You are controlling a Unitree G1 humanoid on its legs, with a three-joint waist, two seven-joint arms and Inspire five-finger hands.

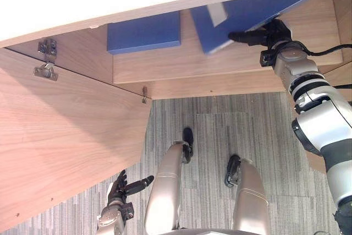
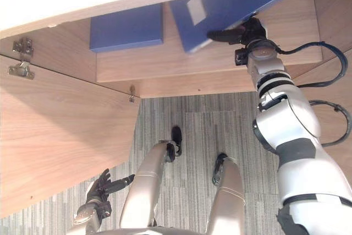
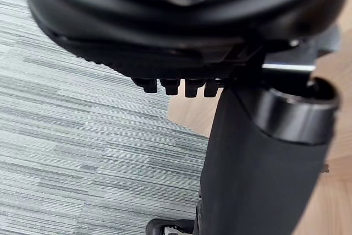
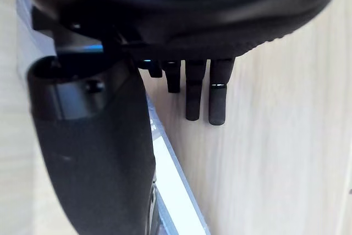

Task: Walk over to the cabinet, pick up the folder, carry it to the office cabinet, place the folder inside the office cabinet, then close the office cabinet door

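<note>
Left eye view: carpet (image 1: pixel 209 136) below cabinet (image 1: pixel 165 65)

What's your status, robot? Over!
Right hand pinching blue folder, tilted over the cabinet shelf. Left hand open, low beside the open door. Second folder lies alongside, apart.

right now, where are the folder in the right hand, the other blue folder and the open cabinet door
held folder (image 1: pixel 253 10), left eye view, on its blue cover
other folder (image 1: pixel 144 31), left eye view, middle of its cover
cabinet door (image 1: pixel 66 136), left eye view, its inner wood panel
</note>
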